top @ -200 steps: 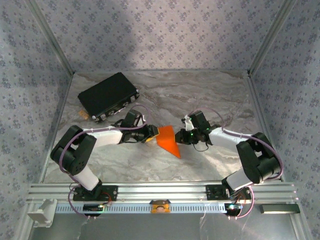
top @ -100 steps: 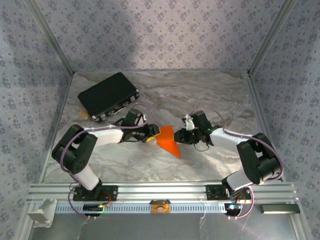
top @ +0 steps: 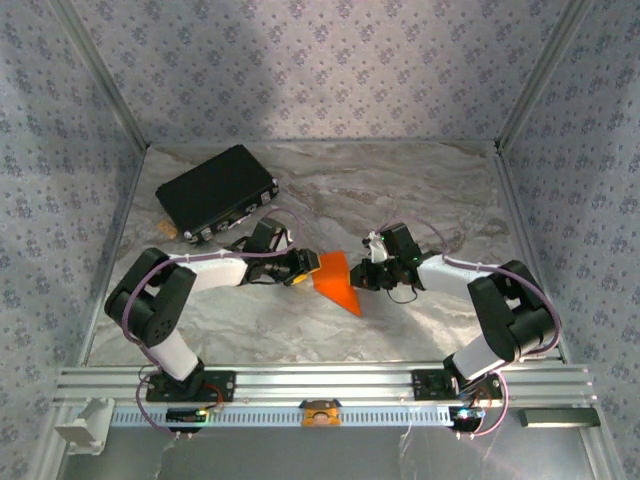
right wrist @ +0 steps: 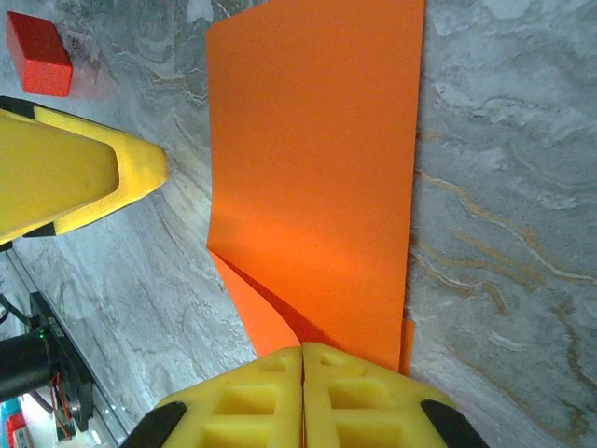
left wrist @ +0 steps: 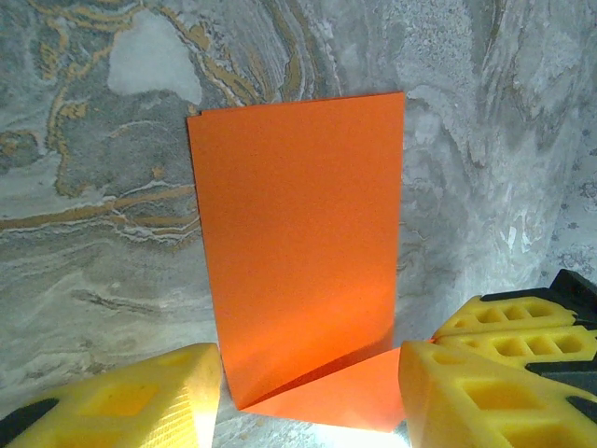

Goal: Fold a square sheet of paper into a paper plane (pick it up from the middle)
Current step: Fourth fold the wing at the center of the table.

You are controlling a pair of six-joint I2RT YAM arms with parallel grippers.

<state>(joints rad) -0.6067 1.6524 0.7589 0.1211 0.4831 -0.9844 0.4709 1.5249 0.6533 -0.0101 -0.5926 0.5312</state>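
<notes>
At mid-worktop, between the two claws: thin bright orange paper sheet (top: 337,281) is lying partly folded on the grey marble-patterned worktop (top: 420,190).
Progress: early to middle, by my judging; the orange paper sheet is showing as a folded shape, not a flat square.
Done: at least one fold is showing. From the left wrist, a tall rectangular panel is lying over a second layer that is poking out as a triangle at the near end. From above, the whole is reading as a wedge tapering toward the arm bases.
Left to do: no narrow dart with a centre crease is showing yet; nose and wing folds are likely remaining.
Left claw (left wrist: 310,373): yellow fingers are standing apart with the sheet's near end sitting between them, not clamping as far as I can tell.
Right claw (right wrist: 303,359): fingers are pressing together, tips meeting the sheet's edge where a layer is curling up; I cannot tell whether a layer is being nipped.
Paper: matte and plain, showing straight edges and sharp corners; it is looking thin and easy to crease.
Claw fingers: yellow, wedge-tipped, carrying a grid of square recesses.
Worktop surface: looking smooth, with white and ochre veining.
Other items: small red block (right wrist: 37,54) is lying apart from the sheet; black rectangular case (top: 217,190) is sitting far left, well apart.
</notes>
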